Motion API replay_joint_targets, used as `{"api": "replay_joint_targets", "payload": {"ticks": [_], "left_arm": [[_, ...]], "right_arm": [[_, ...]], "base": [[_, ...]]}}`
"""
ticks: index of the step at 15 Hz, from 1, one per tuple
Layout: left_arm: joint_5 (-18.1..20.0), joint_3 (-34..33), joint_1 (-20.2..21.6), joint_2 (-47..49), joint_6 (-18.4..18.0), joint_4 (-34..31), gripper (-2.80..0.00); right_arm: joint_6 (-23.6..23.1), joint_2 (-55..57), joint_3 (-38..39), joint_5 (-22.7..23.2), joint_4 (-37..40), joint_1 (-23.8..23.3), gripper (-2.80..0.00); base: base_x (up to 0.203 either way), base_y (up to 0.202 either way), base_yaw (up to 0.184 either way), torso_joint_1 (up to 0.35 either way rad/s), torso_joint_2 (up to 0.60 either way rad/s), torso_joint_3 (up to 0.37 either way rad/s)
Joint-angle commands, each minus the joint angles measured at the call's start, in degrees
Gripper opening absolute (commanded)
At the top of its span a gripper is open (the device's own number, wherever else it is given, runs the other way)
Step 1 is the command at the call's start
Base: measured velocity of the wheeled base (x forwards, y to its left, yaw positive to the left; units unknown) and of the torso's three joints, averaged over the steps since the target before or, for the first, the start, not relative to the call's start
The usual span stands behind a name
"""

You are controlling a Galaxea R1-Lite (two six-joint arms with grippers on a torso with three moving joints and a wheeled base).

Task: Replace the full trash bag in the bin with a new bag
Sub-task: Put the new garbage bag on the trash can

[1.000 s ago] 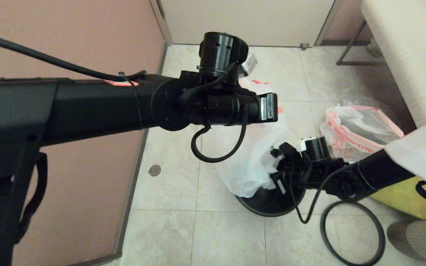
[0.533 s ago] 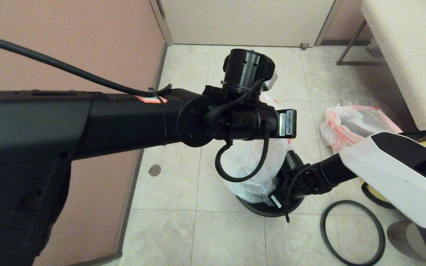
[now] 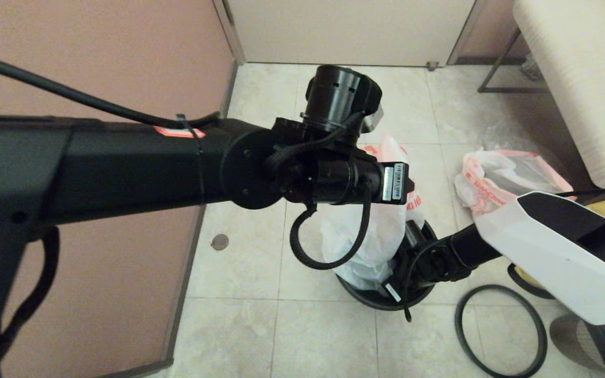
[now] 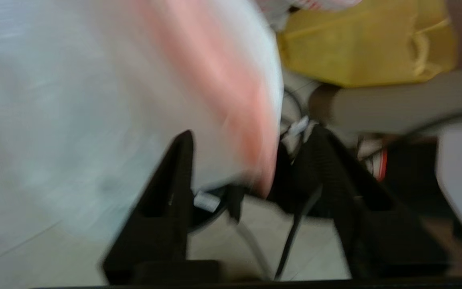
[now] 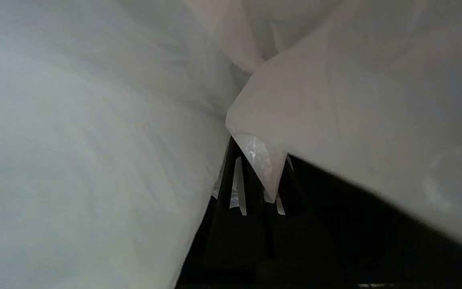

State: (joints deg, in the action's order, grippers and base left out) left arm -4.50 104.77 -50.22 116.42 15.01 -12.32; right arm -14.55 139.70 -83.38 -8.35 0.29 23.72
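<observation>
While the limp new bag [image 3: 371, 236] slumps into the black bin [image 3: 381, 299], thin, slippery, best pinched at its mouth hem: left gripper [image 4: 251, 168] jaws parted, right gripper [image 5: 255, 188] clamping film.

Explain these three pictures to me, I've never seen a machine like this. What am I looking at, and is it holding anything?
This is a two-armed robot on wheels. The wide picture comes from a camera on its head, looking down at a tiled floor. The other two come from cameras on its wrists. A small black bin stands on the floor with a new bag of thin white plastic bulging out of it. The right gripper reaches into the bin, shut on a fold of that bag. The left gripper is open, close to the bag. Farther back lies the full trash bag, and a loose dark hoop lies beside the bin.
</observation>
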Motion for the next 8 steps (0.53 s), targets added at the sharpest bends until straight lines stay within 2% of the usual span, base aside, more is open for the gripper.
{"api": "replay_joint_targets", "payload": {"ticks": [1,4,6,8], "left_arm": [[-3.5,-2.5,-0.9,-8.3,-0.3,-3.0,0.0],[-7.5,-8.8,-1.0,-17.7,-0.5,-4.7,0.0],[-8.4,-11.7,2.5,-20.1,-0.5,-5.2,0.0],[-8.3,-12.6,4.1,-20.3,-0.5,-5.3,0.0]], "right_arm": [[-0.9,1.2,-0.5,-1.2,0.0,0.1,-2.8],[-3.3,5.8,-2.2,-3.9,-0.3,0.3,-2.8],[-4.4,9.2,-6.6,-5.1,-0.5,0.2,-2.8],[-4.5,12.4,-11.5,-5.8,-0.4,0.3,-2.8]], "base": [[0.0,0.0,0.0,0.0,0.0,0.0],[0.0,0.0,0.0,0.0,0.0,0.0],[0.0,0.0,0.0,0.0,0.0,0.0],[0.0,0.0,0.0,0.0,0.0,0.0]]}}
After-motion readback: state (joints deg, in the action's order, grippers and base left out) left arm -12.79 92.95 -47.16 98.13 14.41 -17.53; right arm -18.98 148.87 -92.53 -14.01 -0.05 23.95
